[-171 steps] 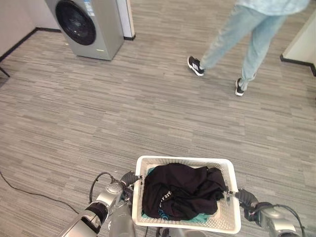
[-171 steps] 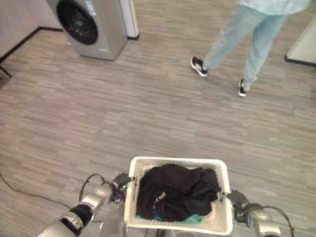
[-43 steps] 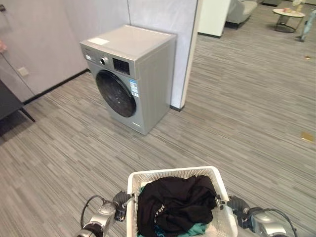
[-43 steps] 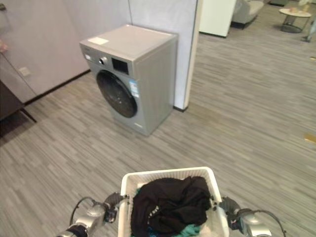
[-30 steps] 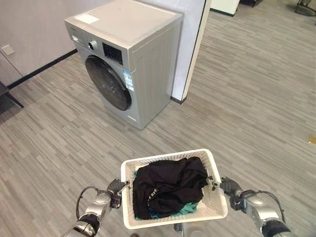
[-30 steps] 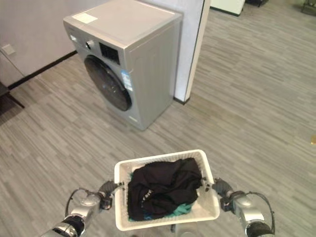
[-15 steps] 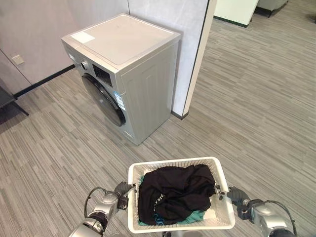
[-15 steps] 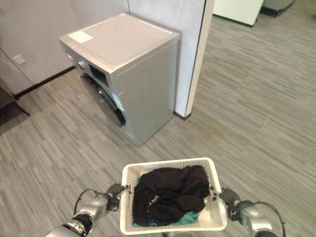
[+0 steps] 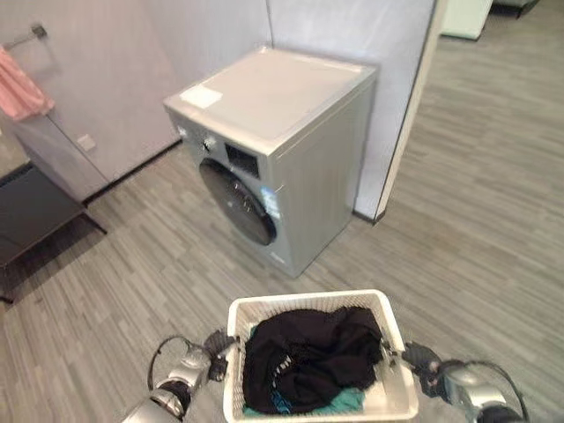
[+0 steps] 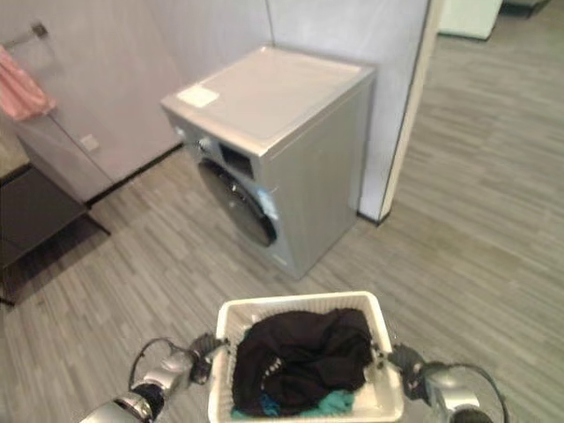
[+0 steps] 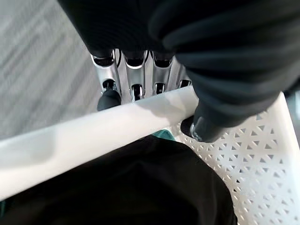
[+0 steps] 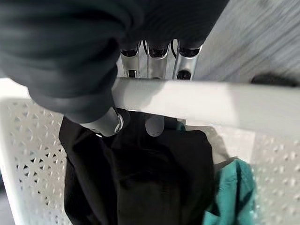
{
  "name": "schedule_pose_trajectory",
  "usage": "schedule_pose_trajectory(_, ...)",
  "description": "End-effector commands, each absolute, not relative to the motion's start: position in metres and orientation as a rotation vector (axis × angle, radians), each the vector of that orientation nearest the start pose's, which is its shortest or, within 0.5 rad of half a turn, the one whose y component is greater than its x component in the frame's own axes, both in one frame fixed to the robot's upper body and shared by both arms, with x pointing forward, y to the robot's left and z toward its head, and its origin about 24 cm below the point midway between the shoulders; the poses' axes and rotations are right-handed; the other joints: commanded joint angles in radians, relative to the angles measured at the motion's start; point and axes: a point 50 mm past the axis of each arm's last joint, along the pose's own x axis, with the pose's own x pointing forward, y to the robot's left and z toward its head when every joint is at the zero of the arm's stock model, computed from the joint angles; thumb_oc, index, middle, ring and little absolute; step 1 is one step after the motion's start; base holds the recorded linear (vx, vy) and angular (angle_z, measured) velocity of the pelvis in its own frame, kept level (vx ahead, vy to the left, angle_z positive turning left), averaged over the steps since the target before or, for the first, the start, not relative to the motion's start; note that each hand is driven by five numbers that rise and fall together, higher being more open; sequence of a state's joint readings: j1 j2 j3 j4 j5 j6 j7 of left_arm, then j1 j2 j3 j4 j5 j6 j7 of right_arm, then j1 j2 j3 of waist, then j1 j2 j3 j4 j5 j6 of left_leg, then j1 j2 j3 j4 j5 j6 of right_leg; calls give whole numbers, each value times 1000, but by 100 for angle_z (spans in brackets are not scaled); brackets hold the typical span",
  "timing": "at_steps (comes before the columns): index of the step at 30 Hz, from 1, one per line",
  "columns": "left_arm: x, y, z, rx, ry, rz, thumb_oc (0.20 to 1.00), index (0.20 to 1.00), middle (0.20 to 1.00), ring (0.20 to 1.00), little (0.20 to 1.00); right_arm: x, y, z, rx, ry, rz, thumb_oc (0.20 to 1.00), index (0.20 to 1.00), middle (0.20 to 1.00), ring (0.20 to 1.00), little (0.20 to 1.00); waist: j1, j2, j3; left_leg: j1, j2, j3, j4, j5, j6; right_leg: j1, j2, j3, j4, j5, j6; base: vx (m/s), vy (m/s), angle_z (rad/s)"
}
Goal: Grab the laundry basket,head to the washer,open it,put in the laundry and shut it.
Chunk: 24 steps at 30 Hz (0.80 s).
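Two robot hands, left robot hand (image 11: 140, 75) and right robot hand (image 12: 154, 61), curl around the stiff rim of a light basket (image 9: 388, 401) holding soft dark laundry (image 9: 308, 357) between them.

Soft, even indoor light falls from above, bright on the pale top of the washer (image 9: 273, 92) and free of harsh glare. The far left corner by the dark bench (image 9: 31, 211) is dimmer. Both head views look slightly soft; the wrist views blur close up.
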<state>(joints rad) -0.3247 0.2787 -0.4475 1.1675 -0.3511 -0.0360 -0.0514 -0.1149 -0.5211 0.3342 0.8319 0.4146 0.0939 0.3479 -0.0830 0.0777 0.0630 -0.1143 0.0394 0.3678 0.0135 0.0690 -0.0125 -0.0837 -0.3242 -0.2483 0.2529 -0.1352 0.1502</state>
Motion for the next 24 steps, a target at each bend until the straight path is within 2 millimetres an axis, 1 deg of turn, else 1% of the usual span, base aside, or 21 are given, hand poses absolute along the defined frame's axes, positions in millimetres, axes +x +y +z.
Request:
schedule_pose_trajectory(1,264,220,-75,179,666,-32,200,200,200,200,200,215,-212,-81,-29,765,491,200,200,200,200,200,33,-59,17,-30,37,21,98,-49,-41,98,-153,-22,-220,471,57,168,277,-36)
schedule_pose_trajectory(2,266,221,-73,180,658,-34,200,200,200,200,200,218,-209,-80,-30,763,501,200,200,200,200,200,29,-55,15,-9,28,31,78,-51,-36,94,-128,-17,-216,453,55,308,388,-67)
schedule_pose_trajectory(3,270,225,-68,198,649,-37,200,200,200,200,200,224,-200,-79,-39,761,531,200,200,200,200,200,29,-50,8,55,9,41,27,-71,-31,81,-70,-9,-201,406,63,298,354,-57)
schedule_pose_trajectory(4,272,226,-66,203,643,-37,200,200,200,200,200,227,-197,-77,-40,752,540,200,200,200,200,200,30,-47,10,78,0,50,1,-69,-27,72,-48,-22,-189,387,62,286,336,-55)
schedule_pose_trajectory(5,274,226,-65,209,641,-43,200,200,200,200,200,230,-193,-75,-43,741,555,200,200,200,200,200,23,-42,13,99,-7,58,-23,-65,-25,67,-9,-29,-182,347,53,94,138,-23)
schedule_pose_trajectory(6,274,226,-65,208,641,-43,200,200,200,200,200,230,-193,-75,-43,741,555,200,200,200,200,200,23,-42,14,102,-7,58,-26,-64,-26,68,-8,-30,-180,345,52,42,120,-20)
schedule_pose_trajectory(7,277,227,-63,222,637,-49,200,200,200,200,200,233,-191,-72,-47,726,570,200,200,200,200,200,11,-34,16,106,-4,67,-41,-38,-18,34,57,-2,-175,290,17,98,117,-7)
schedule_pose_trajectory(8,281,228,-58,248,626,-64,200,200,200,200,200,236,-189,-66,-24,701,581,200,200,200,200,200,-8,-25,28,135,-6,54,-61,-24,-20,-20,169,71,-173,209,-12,97,119,0)
schedule_pose_trajectory(9,281,228,-58,248,626,-65,200,200,200,200,200,236,-189,-66,-24,701,580,200,200,200,200,200,-7,-25,29,137,-6,55,-62,-24,-21,-20,169,72,-171,208,-12,208,85,0)
schedule_pose_trajectory(10,287,229,-53,260,611,-66,200,200,200,200,200,241,-180,-58,-19,658,615,200,200,200,200,200,3,-34,36,174,-17,73,-84,-28,-29,-30,168,-14,-224,237,-12,212,12,21)
schedule_pose_trajectory(11,287,227,-54,260,615,-72,200,200,200,200,200,243,-179,-56,-28,649,627,200,200,200,200,200,4,-31,33,193,-16,63,-91,-54,-40,-18,168,-46,-252,234,3,214,13,11)
schedule_pose_trajectory(12,287,227,-54,260,615,-73,200,200,200,200,200,243,-179,-56,-28,649,627,200,200,200,200,200,2,-30,35,194,-15,62,-91,-54,-40,-15,168,-48,-255,235,4,158,-32,9)
schedule_pose_trajectory(13,287,228,-53,266,619,-74,200,200,200,200,200,246,-178,-53,-33,640,638,200,200,200,200,200,0,-29,34,207,-12,71,-92,-64,-44,-35,171,-72,-271,254,9,101,-67,-11)
schedule_pose_trajectory(14,288,228,-53,271,621,-76,200,200,200,200,200,250,-173,-48,-38,622,663,200,200,200,200,200,-8,-27,40,218,-9,70,-87,-72,-47,-57,175,-69,-274,267,14,147,-100,-7)
schedule_pose_trajectory(16,290,230,-51,283,620,-75,200,200,200,200,200,252,-168,-42,-29,598,691,200,200,200,200,200,-20,-34,44,227,-3,53,-61,-83,-53,-67,175,-36,-259,271,15,130,-182,-1)
schedule_pose_trajectory(17,289,232,-52,277,632,-68,200,200,200,200,200,253,-167,-40,-21,583,696,200,200,200,200,200,-13,-48,37,212,6,51,-17,-50,-57,-37,181,-28,-264,280,-12,61,-207,17)
schedule_pose_trajectory(19,288,234,-52,270,641,-63,200,200,200,200,200,255,-166,-38,-23,574,701,200,200,200,200,200,-9,-50,35,214,14,46,-7,-46,-63,-22,189,-26,-265,277,-20,71,-167,23)
schedule_pose_trajectory(21,286,243,-53,264,658,-39,200,200,200,200,200,259,-162,-29,-43,530,725,200,200,200,200,200,-5,-51,29,213,38,36,37,-35,-81,9,207,-34,-267,256,-38,170,-269,6)
schedule_pose_trajectory(22,285,250,-52,275,675,-25,200,200,200,200,200,261,-161,-23,-54,508,741,200,200,200,200,200,-2,-56,34,186,70,14,151,0,-107,43,227,-36,-274,233,-65,179,-350,20)
schedule_pose_trajectory(23,286,251,-51,280,676,-20,200,200,200,200,200,262,-160,-20,-60,496,745,200,200,200,200,200,2,-62,44,145,98,-4,248,34,-126,66,234,-43,-279,221,-81,121,-256,36)
schedule_pose_trajectory(24,286,251,-51,280,676,-20,200,200,200,200,200,262,-160,-20,-60,496,745,200,200,200,200,200,2,-61,43,145,98,-5,248,34,-127,66,234,-44,-279,221,-81,78,-241,38)
